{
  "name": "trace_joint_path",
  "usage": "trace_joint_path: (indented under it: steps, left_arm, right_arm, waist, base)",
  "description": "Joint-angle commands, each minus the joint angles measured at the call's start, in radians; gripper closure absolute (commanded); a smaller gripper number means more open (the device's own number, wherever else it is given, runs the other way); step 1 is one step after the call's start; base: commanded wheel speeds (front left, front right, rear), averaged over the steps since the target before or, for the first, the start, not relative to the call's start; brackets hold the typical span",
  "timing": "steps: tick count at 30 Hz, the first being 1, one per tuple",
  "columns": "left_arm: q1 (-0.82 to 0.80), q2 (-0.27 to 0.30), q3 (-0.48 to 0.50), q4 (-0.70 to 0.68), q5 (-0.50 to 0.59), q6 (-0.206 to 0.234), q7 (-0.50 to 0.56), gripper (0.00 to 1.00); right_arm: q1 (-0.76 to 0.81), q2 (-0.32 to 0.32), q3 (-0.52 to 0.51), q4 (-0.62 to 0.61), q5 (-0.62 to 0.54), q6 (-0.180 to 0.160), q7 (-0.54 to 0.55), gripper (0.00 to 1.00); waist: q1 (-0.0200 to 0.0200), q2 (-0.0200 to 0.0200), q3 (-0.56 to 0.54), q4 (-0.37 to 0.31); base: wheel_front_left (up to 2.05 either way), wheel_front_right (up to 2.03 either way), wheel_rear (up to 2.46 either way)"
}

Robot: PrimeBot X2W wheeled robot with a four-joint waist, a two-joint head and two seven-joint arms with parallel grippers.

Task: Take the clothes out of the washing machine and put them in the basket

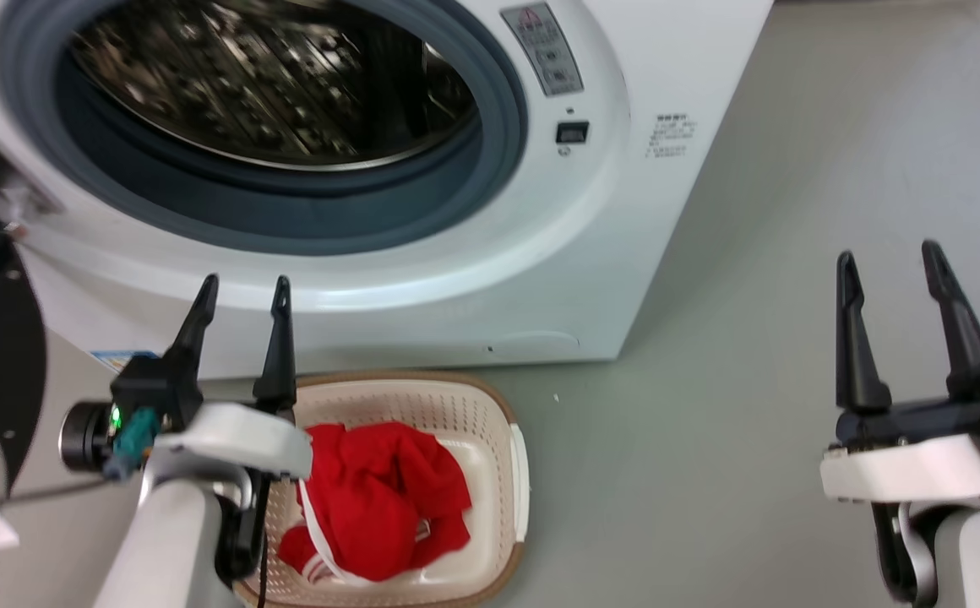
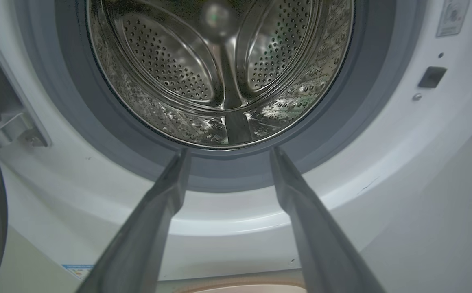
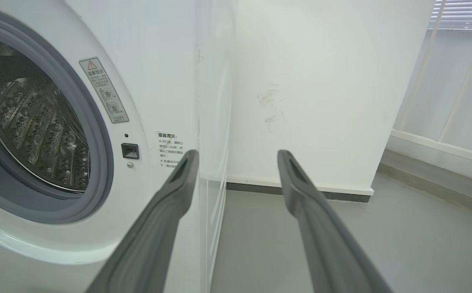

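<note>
The clothes (image 1: 380,498) lie in the basket (image 1: 410,377), just before the washer (image 1: 541,279). Your left end effector (image 1: 245,283) hangs over the basket, fingers parted and empty; your right end effector (image 1: 887,253), well right of it, likewise.

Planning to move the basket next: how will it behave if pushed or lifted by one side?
The basket looks like perforated plastic, so probably light and apt to slide on the smooth floor. Lifted one-sided, it would likely tilt, the clothes slumping.
</note>
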Motion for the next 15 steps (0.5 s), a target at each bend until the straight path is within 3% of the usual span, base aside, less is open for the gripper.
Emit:
trace_joint_path:
  steps: [1,7,15]
  left_arm:
    - [0.039,-0.012,0.015,-0.036,0.023,-0.002,-0.002,0.00]
    - [0.208,-0.081,0.082,-0.233,0.136,0.005,-0.003,0.00]
    - [0.332,-0.132,0.116,-0.289,0.186,-0.007,-0.003,0.00]
  right_arm:
    - [0.024,0.001,-0.005,0.005,-0.008,-0.001,-0.002,0.00]
    - [0.092,0.001,-0.014,0.009,-0.006,-0.001,-0.002,0.00]
    - [0.162,0.001,0.005,0.012,0.004,-0.001,-0.002,0.00]
  waist:
    - [0.0001,0.0000,-0.057,0.031]
    - [0.0001,0.0000,-0.143,0.050]
    - [0.0001,0.0000,-0.200,0.052]
  base:
    - [0.00,0.00,0.00]
    - [0.00,0.00,0.00]
    - [0.00,0.00,0.00]
